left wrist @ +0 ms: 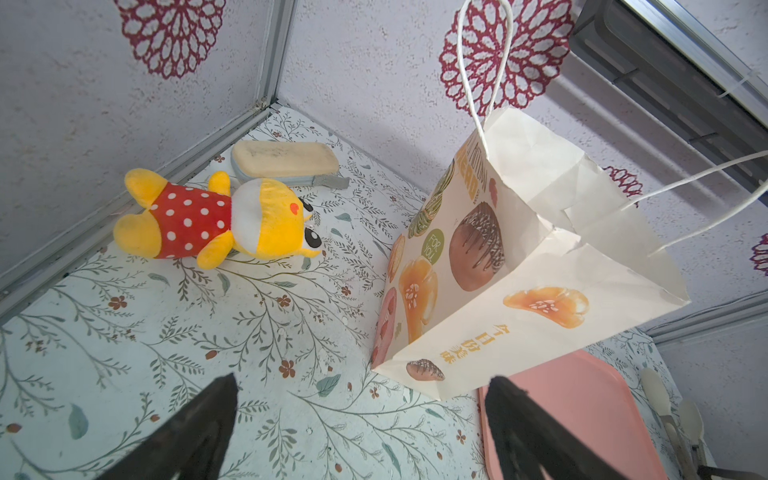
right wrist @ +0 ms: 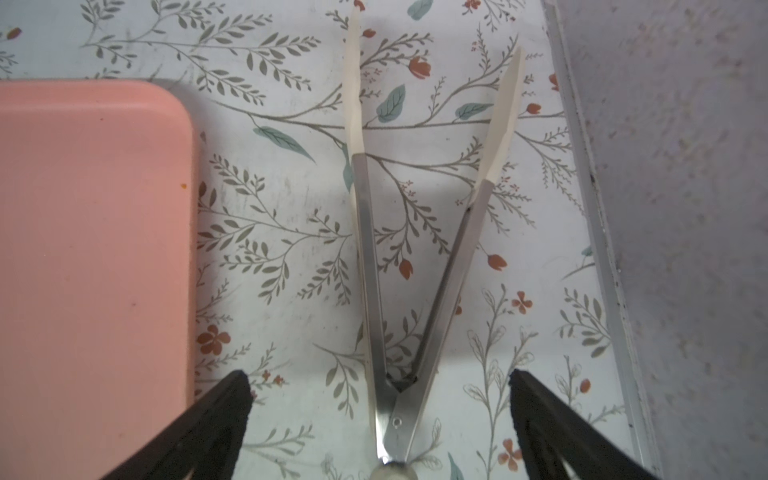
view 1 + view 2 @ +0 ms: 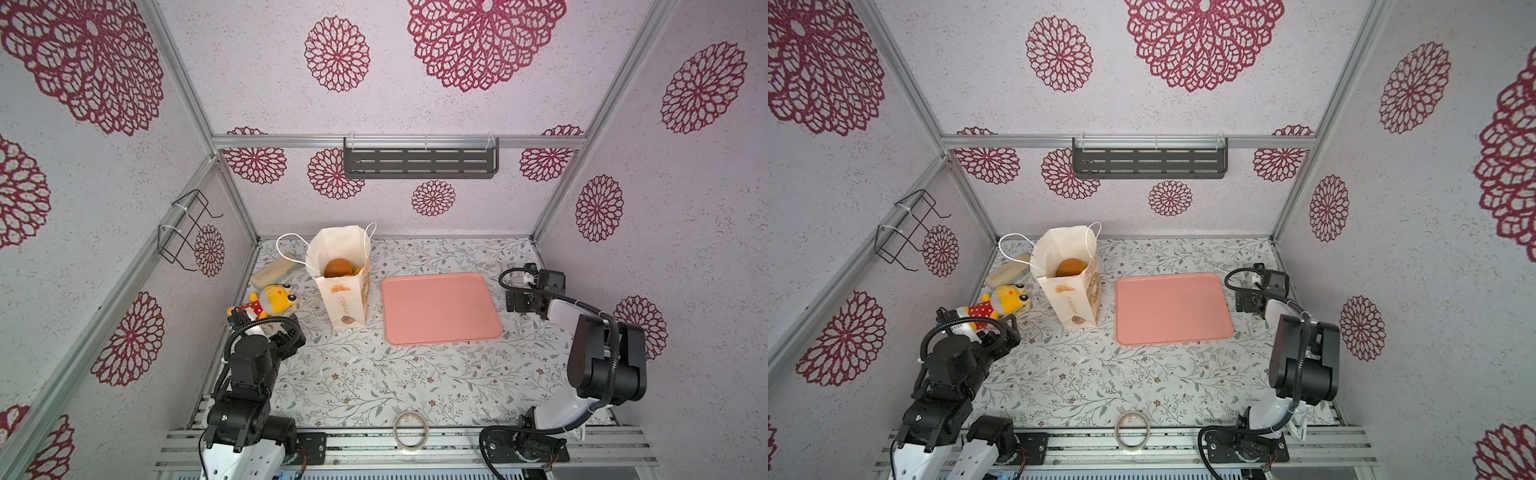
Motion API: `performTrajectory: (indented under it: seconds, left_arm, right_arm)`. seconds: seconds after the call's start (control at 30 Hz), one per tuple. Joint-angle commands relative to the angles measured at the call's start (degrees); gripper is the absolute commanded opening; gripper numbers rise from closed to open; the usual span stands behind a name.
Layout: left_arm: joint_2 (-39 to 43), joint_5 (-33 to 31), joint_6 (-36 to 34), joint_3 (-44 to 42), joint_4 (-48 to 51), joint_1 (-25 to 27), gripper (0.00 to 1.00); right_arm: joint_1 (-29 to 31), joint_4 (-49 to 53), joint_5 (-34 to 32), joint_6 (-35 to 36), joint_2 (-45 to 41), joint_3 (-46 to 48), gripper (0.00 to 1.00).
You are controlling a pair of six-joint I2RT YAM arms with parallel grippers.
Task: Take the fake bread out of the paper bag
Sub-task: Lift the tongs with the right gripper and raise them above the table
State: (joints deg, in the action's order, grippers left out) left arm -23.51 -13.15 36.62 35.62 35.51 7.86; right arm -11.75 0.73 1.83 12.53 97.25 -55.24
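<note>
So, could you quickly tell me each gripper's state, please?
Left gripper: open, empty.
Right gripper: open, either side of the tongs, not gripping them.

A tall, narrow cream-white paper bag [image 3: 345,299] [image 3: 1073,301] [image 1: 519,291], printed with orange-brown bread pictures and lettering, stands upright on the floral tabletop [image 3: 374,382], toward ten o'clock from its middle. Its mouth gapes open, and one white cord handle flops out toward ten o'clock. Deep inside lies a round, glossy orange-brown toy bun [image 3: 338,268] [image 3: 1071,267], with a golden-yellow sliver just beside it at three o'clock.
</note>
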Motion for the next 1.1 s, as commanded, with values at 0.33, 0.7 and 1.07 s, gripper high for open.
performTrajectory:
  seconds: [0.33, 0.7, 1.07]
  left_arm:
    - [0.27, -1.00, -0.37, -0.46, 0.17, 0.84, 0.97]
    - [-0.35, -1.35, -0.19, -0.33, 0.40, 1.28, 0.97]
    - [-0.60, -1.35, -0.19, -0.28, 0.50, 1.96, 0.97]
  right_arm:
    - [-0.29, 4.05, -2.16, -0.05, 7.46, -7.11, 0.92]
    - [-1.67, 8.01, -1.96, -0.73, 12.28, -12.09, 0.80]
    - [-2.49, 11.34, 0.08, -0.93, 15.85, -16.36, 0.71]
